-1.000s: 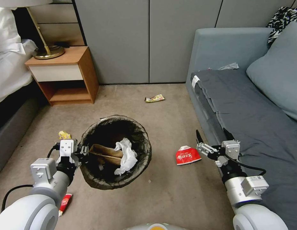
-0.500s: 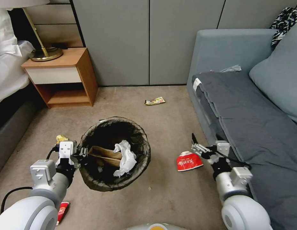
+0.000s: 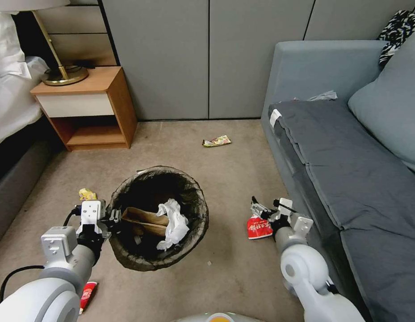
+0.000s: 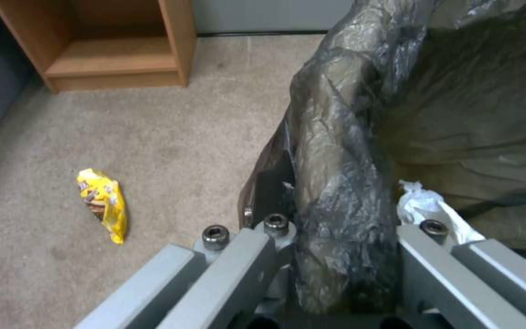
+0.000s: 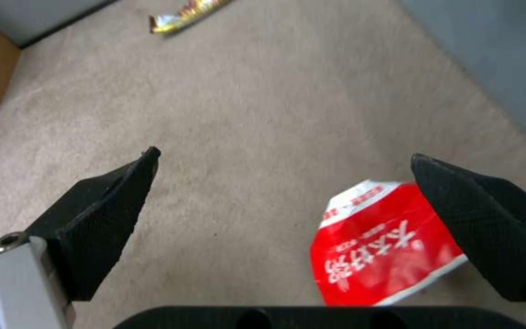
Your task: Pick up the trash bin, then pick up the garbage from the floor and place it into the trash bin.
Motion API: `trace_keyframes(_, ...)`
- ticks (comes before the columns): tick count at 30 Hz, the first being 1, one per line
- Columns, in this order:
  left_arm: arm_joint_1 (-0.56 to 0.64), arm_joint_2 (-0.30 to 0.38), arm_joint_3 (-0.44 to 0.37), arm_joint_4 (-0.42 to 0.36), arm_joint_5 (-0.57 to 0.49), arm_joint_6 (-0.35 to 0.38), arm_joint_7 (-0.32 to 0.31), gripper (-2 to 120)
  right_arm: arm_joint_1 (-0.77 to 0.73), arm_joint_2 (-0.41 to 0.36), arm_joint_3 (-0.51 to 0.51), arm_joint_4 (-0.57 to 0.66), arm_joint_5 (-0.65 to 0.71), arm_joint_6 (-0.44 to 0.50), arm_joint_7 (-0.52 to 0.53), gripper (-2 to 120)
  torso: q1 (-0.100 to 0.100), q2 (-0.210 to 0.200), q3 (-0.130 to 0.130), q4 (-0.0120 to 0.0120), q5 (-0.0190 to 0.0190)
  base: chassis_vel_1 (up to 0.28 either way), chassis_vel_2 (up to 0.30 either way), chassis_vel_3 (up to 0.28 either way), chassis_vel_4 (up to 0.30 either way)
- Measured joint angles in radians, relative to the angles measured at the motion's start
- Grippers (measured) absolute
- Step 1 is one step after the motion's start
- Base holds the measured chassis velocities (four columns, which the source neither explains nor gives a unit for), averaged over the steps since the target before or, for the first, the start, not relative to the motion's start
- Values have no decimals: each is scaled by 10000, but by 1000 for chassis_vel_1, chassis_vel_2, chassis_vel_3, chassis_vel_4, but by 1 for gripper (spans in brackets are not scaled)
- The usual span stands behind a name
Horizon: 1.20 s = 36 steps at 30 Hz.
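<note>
Clamping crinkly bag-lined round trash bin (image 3: 159,255) rim, left gripper (image 3: 112,218), right gripper (image 5: 287,201) spread wide over flattened red noodle bowl (image 5: 379,249)

Bin (image 3: 159,219): dark body hidden under dark liner; base not visible. Left wrist view cuts bin off at two edges.
Paper bag (image 3: 144,218) in bin: lower part lost in shadow; tissue (image 3: 173,223) covers one end.
Left gripper (image 3: 112,218): fingertips hidden by liner fold at rim.
Red packet (image 3: 259,227): partly covered by right gripper (image 3: 262,210).
Red wrapper (image 3: 87,294): half hidden behind left arm.
Far wrapper (image 3: 216,141): print too small to read.
Lamp (image 3: 55,53): shade cut off by edge.
</note>
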Motion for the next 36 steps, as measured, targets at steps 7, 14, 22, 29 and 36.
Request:
trace_keyframes(7, 26, -20, -22, 0, 64, -24, -1, 1, 1478, 293, -175, -2063, 1002, -16, 515, 100, 0, 0, 0, 1, 1, 0, 0, 0, 0)
trace_keyframes(14, 23, -7, -74, 0, 73, -31, -1, 1, 2217, 526, -292, -3471, 1080, -9, 792, 100, 0, 0, 1, 0, 0, 0, 0, 0, 0)
trace_keyframes(22, 12, -23, -72, 0, 118, -44, 0, 1, 2421, 733, -301, -4203, 821, 2, 1186, 100, 0, 0, 0, 0, 1, 0, 0, 0, 0)
trace_keyframes(29, 8, -53, -5, 0, 199, -61, 7, 1, 2587, 824, -156, -4760, 829, 94, 1359, 100, 0, 0, 0, 0, 1, 0, 0, 0, 0)
trace_keyframes(36, 56, -31, -2, -1, 216, -66, 17, 1, 2922, 1033, -81, -5727, 593, 273, 1259, 100, -1, 0, -1, 0, 0, 0, 0, 0, 0)
